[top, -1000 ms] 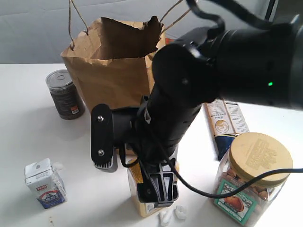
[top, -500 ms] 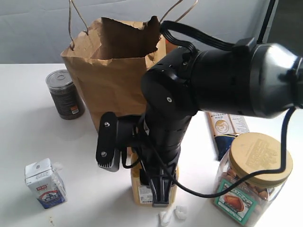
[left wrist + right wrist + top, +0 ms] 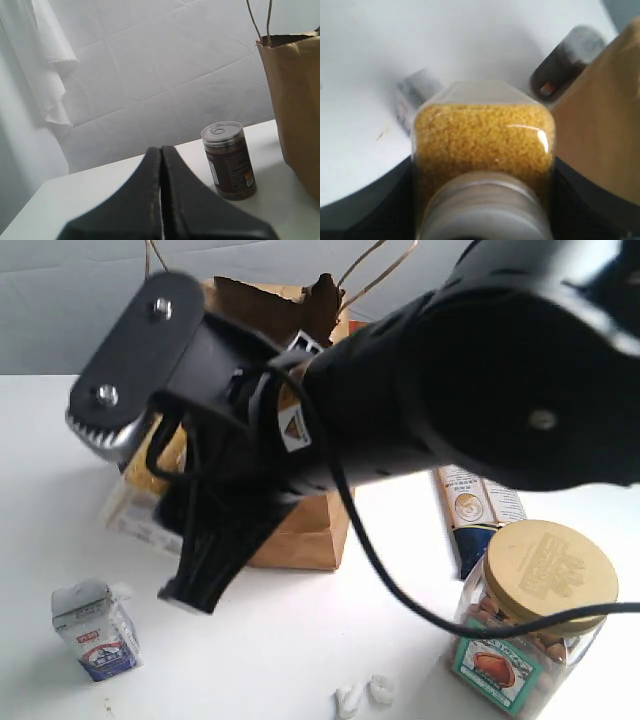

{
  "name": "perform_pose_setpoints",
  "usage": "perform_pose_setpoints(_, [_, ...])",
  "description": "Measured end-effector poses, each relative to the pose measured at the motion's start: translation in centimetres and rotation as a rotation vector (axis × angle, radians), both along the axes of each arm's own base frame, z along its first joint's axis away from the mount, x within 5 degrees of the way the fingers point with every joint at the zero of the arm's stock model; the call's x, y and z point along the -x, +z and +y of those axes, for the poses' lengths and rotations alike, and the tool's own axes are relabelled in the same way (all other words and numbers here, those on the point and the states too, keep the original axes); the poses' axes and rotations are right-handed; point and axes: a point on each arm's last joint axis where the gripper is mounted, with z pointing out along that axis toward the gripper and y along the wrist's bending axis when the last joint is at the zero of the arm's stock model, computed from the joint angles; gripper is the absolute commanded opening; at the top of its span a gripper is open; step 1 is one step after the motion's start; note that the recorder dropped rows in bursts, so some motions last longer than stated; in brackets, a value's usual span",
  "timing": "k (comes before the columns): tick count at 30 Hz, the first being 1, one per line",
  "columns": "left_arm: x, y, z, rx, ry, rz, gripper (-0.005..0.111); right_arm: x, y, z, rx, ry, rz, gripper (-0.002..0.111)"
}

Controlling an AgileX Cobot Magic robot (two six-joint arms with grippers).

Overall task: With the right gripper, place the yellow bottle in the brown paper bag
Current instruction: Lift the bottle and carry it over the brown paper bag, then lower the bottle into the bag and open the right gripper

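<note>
Fingers of the right gripper [image 3: 135, 512] are clamped on two opposite sides of the bottle [image 3: 482, 142], open only as wide as its body. The bottle hangs clear of the counter [image 3: 300, 640], tilted. In the wrist view its white cap [image 3: 482, 202] is nearest the camera and the yellow grains fill the body beyond it. From the exterior view it sits in front of the left side of the bag [image 3: 305, 530], below the torn rim and outside the bag. Whether bottle and bag touch cannot be told. The big black arm covers most of the bag's front.

The carton [image 3: 93, 628] stands on the counter below the bottle. On the right of the exterior view stands the jar [image 3: 535, 615] with its tan lid, and the package [image 3: 477, 502] lies just behind it. A few white bits [image 3: 362, 695] lie near the front edge.

The left gripper [image 3: 161, 152] is empty, its fingers pressed together with no gap. Beyond it the can [image 3: 229, 160] stands upright near the bag's side.
</note>
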Motion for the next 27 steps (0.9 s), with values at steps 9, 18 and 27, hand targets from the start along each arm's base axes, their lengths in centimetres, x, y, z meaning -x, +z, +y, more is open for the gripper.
perform_pose_setpoints(9, [0.0, 0.0, 0.0, 0.0, 0.0, 0.0, 0.0, -3.4, 9.1, -0.6, -0.325, -0.125, -0.227, 0.0])
perform_pose_setpoints(18, [0.0, 0.0, 0.0, 0.0, 0.0, 0.0, 0.0, -11.2, 8.7, -0.1, -0.317, -0.302, -0.298, 0.0])
perform_pose_setpoints(27, [0.0, 0.0, 0.0, 0.0, 0.0, 0.0, 0.0, -14.5, 2.6, 2.4, -0.187, -0.346, -0.203, 0.009])
